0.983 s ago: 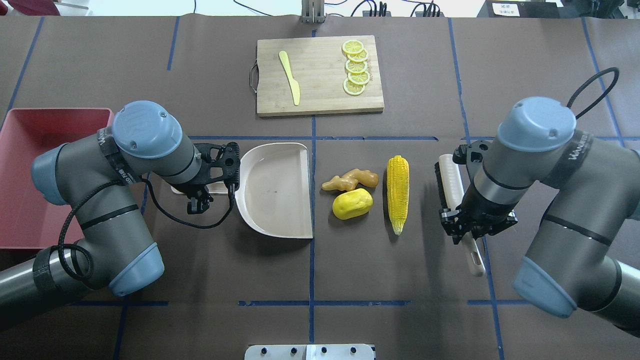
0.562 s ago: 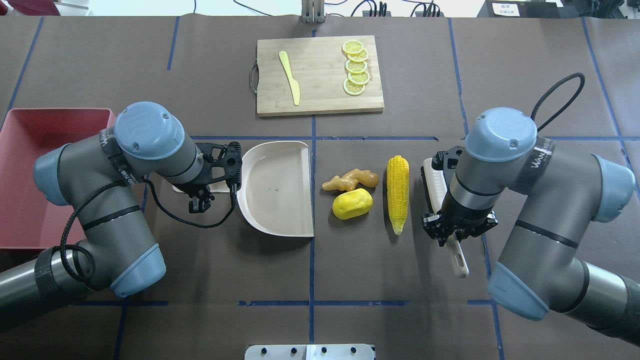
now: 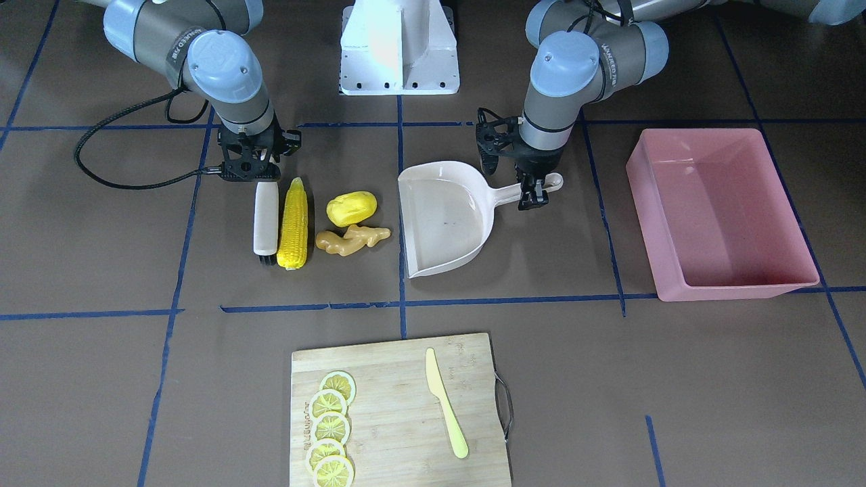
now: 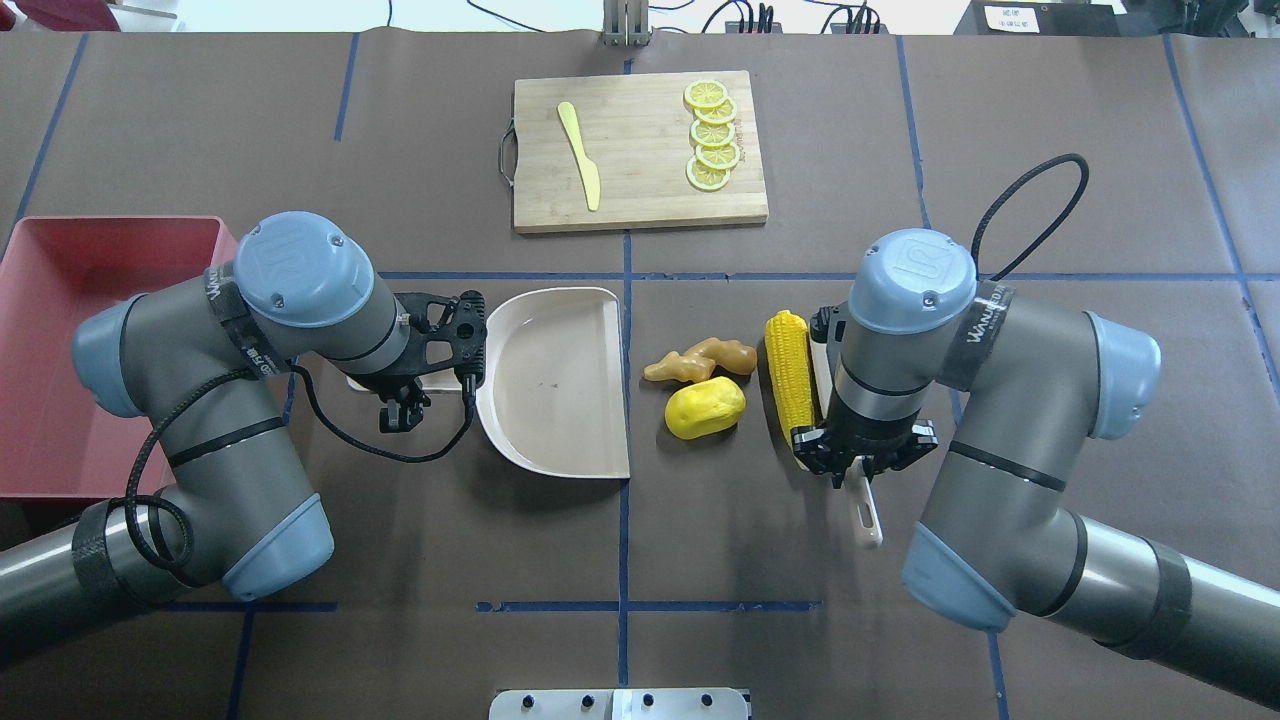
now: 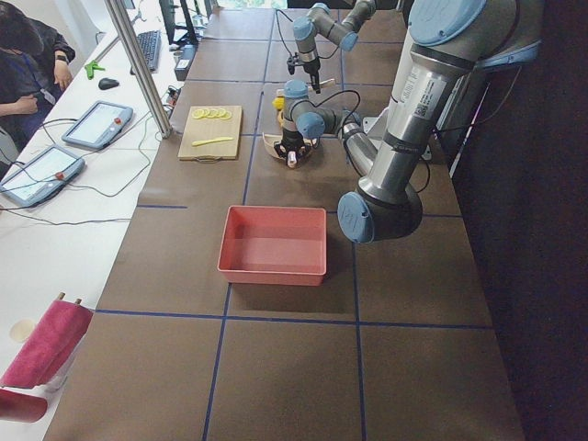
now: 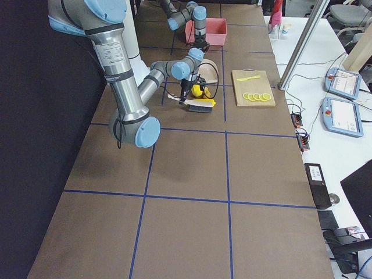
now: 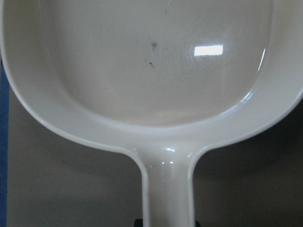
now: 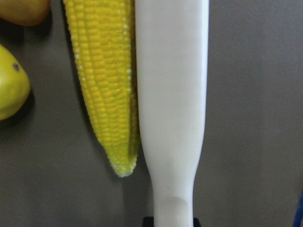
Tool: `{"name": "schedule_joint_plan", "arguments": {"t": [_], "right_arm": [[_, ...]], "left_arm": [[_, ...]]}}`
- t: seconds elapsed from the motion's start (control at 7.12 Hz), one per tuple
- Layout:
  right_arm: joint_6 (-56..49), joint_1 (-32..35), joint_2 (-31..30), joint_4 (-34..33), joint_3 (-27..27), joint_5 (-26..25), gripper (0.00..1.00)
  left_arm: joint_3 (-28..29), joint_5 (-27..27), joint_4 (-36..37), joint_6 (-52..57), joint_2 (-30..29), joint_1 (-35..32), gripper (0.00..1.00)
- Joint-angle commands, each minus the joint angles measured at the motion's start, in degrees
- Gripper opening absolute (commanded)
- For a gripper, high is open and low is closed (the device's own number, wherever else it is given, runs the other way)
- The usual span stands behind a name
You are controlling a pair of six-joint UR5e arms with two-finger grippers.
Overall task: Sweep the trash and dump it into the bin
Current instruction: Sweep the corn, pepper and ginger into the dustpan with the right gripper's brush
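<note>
The big table [image 4: 1050, 120] is covered with a brown sheet and marked into squares with blue tape lines [image 4: 700, 606], a white desk [image 5: 55, 248] with two tablets [image 5: 96, 124] and loose wires is set along one long side, and a shiny metal pole [image 5: 138, 64] is stood between them.

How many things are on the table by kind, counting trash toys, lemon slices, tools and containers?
Trash toys: 3 (corn cob, potato, ginger root)
Lemon slices: 5
Tools: 3 (brush, dustpan, knife)
Bin: 1
Cutting board: 1
Total: 13
</note>
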Motion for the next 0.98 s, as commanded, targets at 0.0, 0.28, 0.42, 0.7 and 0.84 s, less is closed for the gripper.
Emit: {"name": "schedule_joint_plan", "arguments": {"t": [0.0, 0.28, 0.42, 0.7, 0.84], "right_arm": [[0.4, -0.9, 3.3, 0.0, -2.3, -0.1, 0.00], [1.1, -2.5, 5.5, 0.0, -2.7, 0.0, 0.00], [1.6, -3.4, 7.3, -0.1, -3.5, 0.0, 0.00], [4.0, -4.3, 12.5, 0.0, -7.1, 0.1, 0.00], [4.0, -4.5, 13.9, 0.0, -7.9, 0.1, 0.00]], "left_arm": [[0.1, 0.0, 0.0, 0.1, 0.0, 0.1, 0.00], [0.6, 2.6, 0.0, 0.0, -0.1, 1.4, 0.00], [0.5, 2.7, 0.0, 0.0, -0.2, 1.5, 0.00], [0.4, 2.7, 0.0, -0.1, -0.2, 1.5, 0.00], [0.4, 2.7, 0.0, 0.0, -0.1, 1.5, 0.00]]}}
